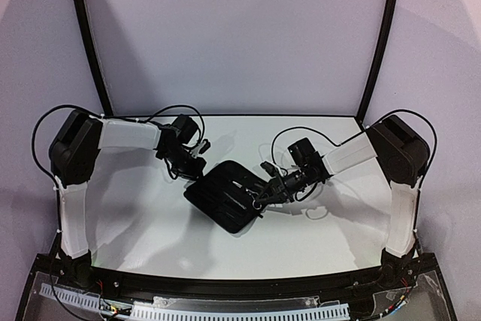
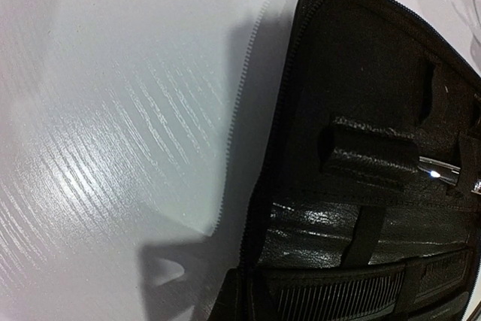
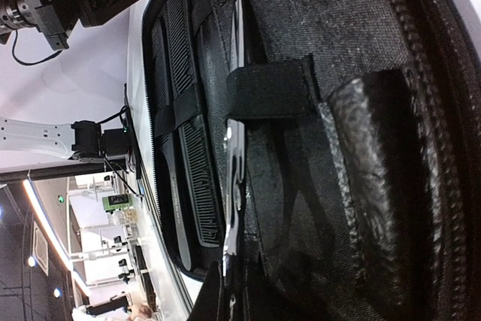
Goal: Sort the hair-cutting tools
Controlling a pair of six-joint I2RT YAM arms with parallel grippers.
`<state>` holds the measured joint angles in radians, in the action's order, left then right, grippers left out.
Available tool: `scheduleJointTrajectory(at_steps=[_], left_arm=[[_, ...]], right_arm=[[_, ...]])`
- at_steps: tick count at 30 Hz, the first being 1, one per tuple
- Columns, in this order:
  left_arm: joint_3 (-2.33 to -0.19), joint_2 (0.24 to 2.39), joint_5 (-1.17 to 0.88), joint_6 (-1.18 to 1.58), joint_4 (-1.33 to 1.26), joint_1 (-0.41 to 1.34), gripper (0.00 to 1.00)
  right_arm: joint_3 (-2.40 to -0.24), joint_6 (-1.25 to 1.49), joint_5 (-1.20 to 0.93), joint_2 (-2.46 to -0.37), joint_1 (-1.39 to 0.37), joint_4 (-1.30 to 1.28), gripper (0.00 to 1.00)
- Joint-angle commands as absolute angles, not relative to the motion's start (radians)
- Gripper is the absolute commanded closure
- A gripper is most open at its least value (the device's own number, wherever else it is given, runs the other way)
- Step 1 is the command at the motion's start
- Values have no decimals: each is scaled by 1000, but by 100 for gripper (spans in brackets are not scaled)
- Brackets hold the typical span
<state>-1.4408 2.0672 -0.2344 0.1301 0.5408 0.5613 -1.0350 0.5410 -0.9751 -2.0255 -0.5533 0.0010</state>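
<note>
The black zip case lies open in the middle of the table. Two black combs sit under a strap in it; one also shows in the left wrist view. A pair of silver scissors lies along the lining under an elastic strap. My right gripper is over the case and shut on the scissors' near end. A silver scissor tip pokes out of a leather pocket. My left gripper is at the case's far left corner, its dark fingers closed on the zip edge.
White cables trail on the table right of the case. The table's back edge meets the backdrop behind both arms. Bare white tabletop lies left of the case.
</note>
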Motion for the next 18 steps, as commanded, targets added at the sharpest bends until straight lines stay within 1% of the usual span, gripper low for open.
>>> scheduleJointTrajectory(at_steps=[1, 7, 14, 18], left_arm=[[-1442, 2102, -211, 103, 595, 578, 99], [-1478, 2134, -194, 99, 603, 578, 99], [-1495, 2152, -220, 94, 603, 578, 99], [-1495, 2154, -230, 95, 600, 578, 99]], right_arm=[[-1045, 497, -1011, -2038, -542, -99, 100], [-1053, 411, -1065, -2046, -538, -178, 100], [-1125, 461, -1028, -2095, -537, -161, 100], [-1153, 481, -1051, -2128, -537, -136, 100]])
